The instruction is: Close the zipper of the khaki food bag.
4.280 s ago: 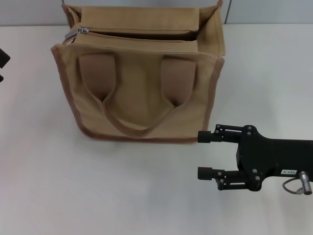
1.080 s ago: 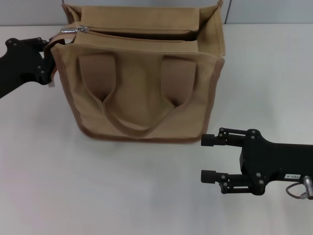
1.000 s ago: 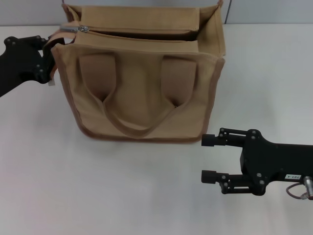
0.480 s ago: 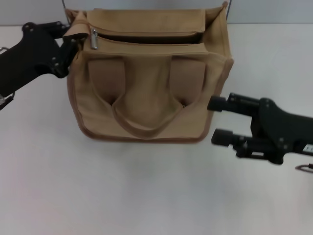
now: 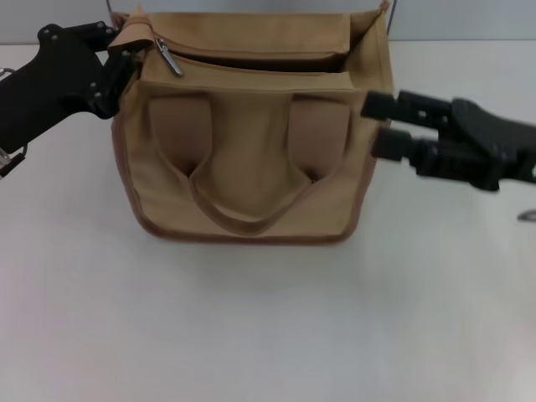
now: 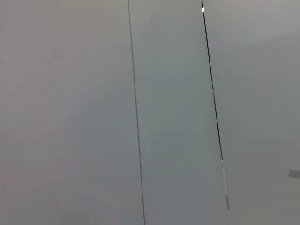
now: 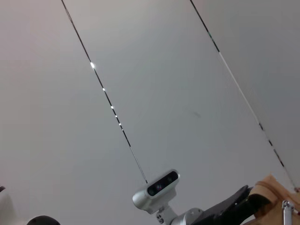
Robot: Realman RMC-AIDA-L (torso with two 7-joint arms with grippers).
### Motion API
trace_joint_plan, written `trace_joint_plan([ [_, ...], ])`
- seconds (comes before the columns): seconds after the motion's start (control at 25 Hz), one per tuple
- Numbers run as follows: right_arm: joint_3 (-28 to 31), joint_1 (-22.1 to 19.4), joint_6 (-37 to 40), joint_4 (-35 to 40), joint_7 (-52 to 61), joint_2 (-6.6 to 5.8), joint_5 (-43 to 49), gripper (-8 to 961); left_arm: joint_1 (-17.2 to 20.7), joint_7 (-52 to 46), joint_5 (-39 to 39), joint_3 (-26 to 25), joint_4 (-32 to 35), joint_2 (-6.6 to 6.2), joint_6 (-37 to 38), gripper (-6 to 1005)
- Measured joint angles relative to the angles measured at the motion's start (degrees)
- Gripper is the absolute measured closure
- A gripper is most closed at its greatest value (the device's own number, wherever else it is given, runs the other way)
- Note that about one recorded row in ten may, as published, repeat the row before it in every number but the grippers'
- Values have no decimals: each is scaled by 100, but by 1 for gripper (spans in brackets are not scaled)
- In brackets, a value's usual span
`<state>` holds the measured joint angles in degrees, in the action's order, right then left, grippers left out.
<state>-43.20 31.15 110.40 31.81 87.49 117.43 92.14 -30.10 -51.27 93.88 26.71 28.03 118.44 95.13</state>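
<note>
Two grippers flank the khaki food bag (image 5: 247, 134), which stands upright on the white table (image 5: 251, 327), handles facing the robot. The right gripper (image 5: 377, 126) sits against the bag's right edge, fingers spread and holding nothing. Farther back, the left gripper (image 5: 117, 59) pinches the bag's top left corner. The zipper (image 5: 251, 60) runs left to right, its pull (image 5: 166, 57) just beside the left gripper, well apart from the right.

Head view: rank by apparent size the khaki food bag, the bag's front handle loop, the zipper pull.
1. khaki food bag, by far the largest.
2. front handle loop, spanning much of the bag's front panel.
3. zipper pull, a small silver tab at the bag's top left corner, near the left gripper.
</note>
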Motion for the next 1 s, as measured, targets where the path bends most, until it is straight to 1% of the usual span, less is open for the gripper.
trace_joint_plan([
  [0.08,-14,131,-92,126,209,-21,18,216,15,27,-3,-16,-22,4,29,973],
  [0.16,-60,349,-389,328,585,-56,40,217,20,56,-5,-19,-96,5,52,972],
  [0.24,-86,421,-498,388,692,-71,50,217,22,67,-8,-22,-153,1,55,971],
  [0.32,-189,601,-707,501,958,-109,107,217,36,69,-18,-29,-181,0,73,970],
  [0.48,-357,1040,-1017,580,1351,-183,383,217,49,77,-22,-33,-196,6,86,969],
  [0.52,-379,1265,-1177,584,1484,-196,572,217,48,79,-22,-34,-211,9,88,968],
  [0.56,-381,1369,-1267,584,1560,-196,684,217,40,90,-23,-34,-234,9,90,968],
  [0.6,-381,1369,-1267,584,1560,-196,684,217,31,106,-23,-35,-257,9,91,968],
  [0.68,-382,1595,-1440,588,1742,-200,924,217,19,125,-23,-35,-284,10,92,967],
  [0.72,-382,1789,-1566,594,1916,-208,1130,217,6,147,-23,-35,-310,11,93,966],
  [0.76,-382,1789,-1566,594,1916,-208,1130,217,6,147,-23,-35,-310,11,93,966],
  [0.8,-383,2000,-1702,595,2103,-207,1350,217,4,148,-23,-34,-318,11,93,966],
  [0.84,-383,2000,-1702,595,2103,-207,1350,217,1,149,-23,-35,-325,12,93,965],
  [0.92,-384,2305,-1937,580,2293,-169,1667,217,-1,151,-38,-34,-330,13,94,965],
  [1.0,-391,2381,-1988,572,2321,-153,1748,216,-2,151,-58,-34,-331,13,94,964],
])
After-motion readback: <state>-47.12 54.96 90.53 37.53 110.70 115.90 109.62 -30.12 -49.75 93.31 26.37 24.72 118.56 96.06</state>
